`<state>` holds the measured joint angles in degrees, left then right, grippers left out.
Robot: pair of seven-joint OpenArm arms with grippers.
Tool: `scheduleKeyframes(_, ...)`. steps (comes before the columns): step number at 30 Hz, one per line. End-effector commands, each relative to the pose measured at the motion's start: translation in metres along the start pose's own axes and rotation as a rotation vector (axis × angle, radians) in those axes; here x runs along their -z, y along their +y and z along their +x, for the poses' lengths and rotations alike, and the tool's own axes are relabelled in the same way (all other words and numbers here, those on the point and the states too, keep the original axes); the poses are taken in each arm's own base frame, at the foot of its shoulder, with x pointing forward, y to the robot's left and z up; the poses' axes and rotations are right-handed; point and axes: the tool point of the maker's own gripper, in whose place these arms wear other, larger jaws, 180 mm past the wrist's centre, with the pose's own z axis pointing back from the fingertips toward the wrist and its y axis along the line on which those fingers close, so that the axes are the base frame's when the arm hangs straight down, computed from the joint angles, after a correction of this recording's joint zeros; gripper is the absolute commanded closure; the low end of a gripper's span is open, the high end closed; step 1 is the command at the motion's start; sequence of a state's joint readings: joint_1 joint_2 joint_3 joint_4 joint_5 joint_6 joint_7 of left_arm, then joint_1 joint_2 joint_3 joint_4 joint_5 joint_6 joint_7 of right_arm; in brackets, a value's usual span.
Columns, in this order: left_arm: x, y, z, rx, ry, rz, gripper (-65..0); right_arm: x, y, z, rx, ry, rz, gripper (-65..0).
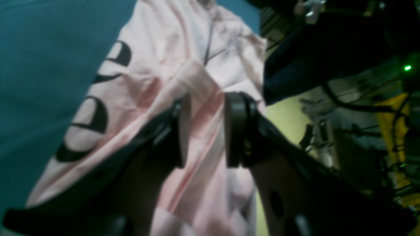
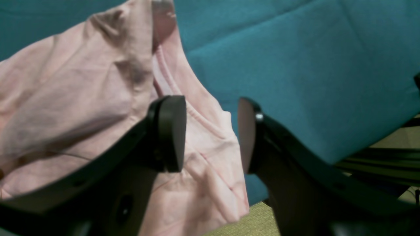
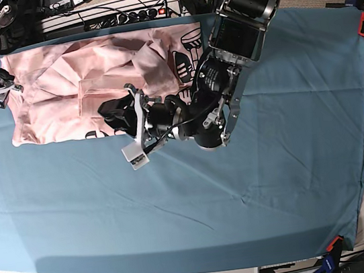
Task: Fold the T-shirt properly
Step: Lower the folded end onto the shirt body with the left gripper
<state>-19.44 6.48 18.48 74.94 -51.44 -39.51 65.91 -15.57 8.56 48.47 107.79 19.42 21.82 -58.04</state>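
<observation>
No clean fold visible yet. T-shirt [image 3: 80, 89] lies rumpled at far-left corner of bench on teal cloth [image 3: 274, 164], lettering partly up.

L gripper [image 1: 203, 131]: fingers w/ a gap, pink fabric ridge between them; pinch not confirmed, can't tell.

R gripper [image 2: 211, 134]: fingers spread, over shirt edge at far-left edge.

Judgement: early stage; flattening + all folds left.
</observation>
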Motion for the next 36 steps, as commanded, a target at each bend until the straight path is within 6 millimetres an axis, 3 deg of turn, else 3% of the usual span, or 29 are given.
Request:
scheduleKeyframes(1, -0.001, -0.004, 0.024, 0.05, -0.05, -0.005, -19.2, -0.003, -0.004, 0.016, -0.012, -0.052, -0.009, -25.9)
scheduleKeyframes(3, -0.001, 0.007, 0.018, 0.079, -0.011, 0.052, -19.4, -0.003, -0.004, 0.015, -0.012, -0.052, -0.009, -25.9)
scheduleKeyframes(7, 0.005, 0.018, 0.007, 0.162, 0.048, 0.134, -32.2, -0.003, -0.004, 0.016, -0.012, -0.053, -0.008, -25.9)
scheduleKeyframes(9, 0.013, 0.019, 0.001, 0.189, 0.084, 0.161, -34.8, -0.003, -0.002, 0.016, -0.006, -0.057, 0.0, -25.9)
scheduleKeyframes(14, 0.032, 0.006, -0.01, 0.277, 0.16, 0.153, -34.8, -0.003, 0.001, 0.017, -0.011, -0.059, 0.02, -25.9)
scheduleKeyframes(24, 0.036, 0.011, 0.015, 0.313, 0.132, 0.2, -34.7, -0.003, 0.003, 0.017, -0.009, -0.058, 0.027, -25.9)
scheduleKeyframes(29, 0.039, 0.032, 0.007, 0.228, 0.159, 0.199, -34.7, -0.003, 0.003, 0.017, -0.01, -0.06, 0.027, -25.9)
scheduleKeyframes(36, 0.041, 0.026, 0.016, 0.113, 0.121, 0.09, -34.5, -0.004, 0.005, 0.017, -0.014, -0.062, 0.039, -25.9)
